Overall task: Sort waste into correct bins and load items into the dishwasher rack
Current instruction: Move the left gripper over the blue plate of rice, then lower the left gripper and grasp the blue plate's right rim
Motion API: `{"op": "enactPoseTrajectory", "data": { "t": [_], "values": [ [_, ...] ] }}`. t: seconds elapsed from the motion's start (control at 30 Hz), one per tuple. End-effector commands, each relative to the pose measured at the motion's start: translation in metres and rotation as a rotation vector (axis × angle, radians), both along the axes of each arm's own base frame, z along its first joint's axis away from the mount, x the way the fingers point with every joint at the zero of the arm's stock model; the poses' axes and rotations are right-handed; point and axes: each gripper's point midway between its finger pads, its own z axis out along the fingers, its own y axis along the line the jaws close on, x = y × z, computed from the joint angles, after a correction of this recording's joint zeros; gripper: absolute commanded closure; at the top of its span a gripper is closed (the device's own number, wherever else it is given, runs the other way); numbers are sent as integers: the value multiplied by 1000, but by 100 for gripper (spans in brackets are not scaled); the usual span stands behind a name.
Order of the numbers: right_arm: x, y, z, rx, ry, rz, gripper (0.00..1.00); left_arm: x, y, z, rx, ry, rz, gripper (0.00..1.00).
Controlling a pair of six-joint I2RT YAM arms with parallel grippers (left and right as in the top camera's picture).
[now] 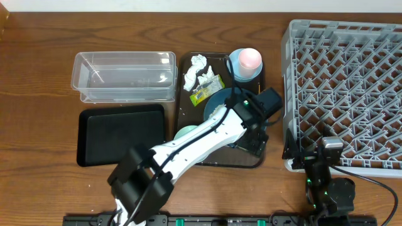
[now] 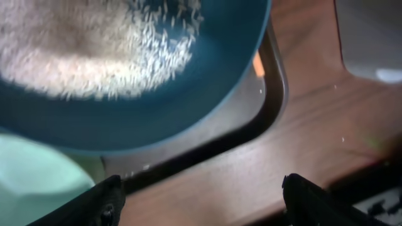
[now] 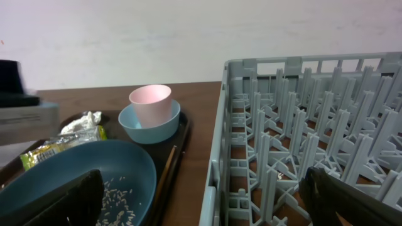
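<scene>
The dark blue dish (image 1: 218, 102) holds a heap of white rice (image 2: 81, 50) and sits on the brown serving tray (image 1: 188, 113). Beside it is the mint-green bowl (image 1: 184, 132). My left gripper (image 1: 254, 142) stands open and empty by the tray's front right corner, just off the dish's edge (image 2: 188, 119). Crumpled tissue (image 1: 197, 69) and the green-and-yellow wrapper (image 1: 206, 91) lie at the tray's back. The pink cup (image 1: 247, 58) stands in the light blue bowl (image 3: 147, 130). My right gripper (image 1: 314, 158) is open at the front edge of the grey dishwasher rack (image 1: 345, 88).
The clear tub (image 1: 125, 75) and the black tray (image 1: 122, 135) sit left of the serving tray, both with nothing in them. A thin orange stick (image 3: 164, 171) lies along the serving tray's right rim. A strip of bare wood separates that tray from the rack.
</scene>
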Motion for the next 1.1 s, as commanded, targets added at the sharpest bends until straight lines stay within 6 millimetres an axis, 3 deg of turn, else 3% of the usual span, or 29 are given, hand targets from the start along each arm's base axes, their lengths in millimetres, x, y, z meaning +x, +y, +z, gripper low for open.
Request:
{"op": "enactPoseTrajectory", "data": {
  "t": [0.0, 0.1, 0.23, 0.6, 0.8, 1.07],
  "values": [
    [0, 1, -1, 14, 4, 3, 1, 11, -13, -2, -41, -26, 2, 17],
    [0, 1, -1, 14, 3, 3, 1, 27, -26, 1, -89, -97, 12, 17],
    [0, 1, -1, 14, 3, 3, 1, 53, -27, 6, -82, -220, 78, 16],
    [0, 1, -1, 14, 4, 3, 1, 87, -32, 10, -140, -301, 131, 12],
    [0, 1, -1, 14, 3, 3, 1, 82, -41, 7, -202, -238, 84, 12],
    [0, 1, -1, 14, 4, 3, 1, 73, -49, -30, -124, -222, 39, 12]
  ]
}}
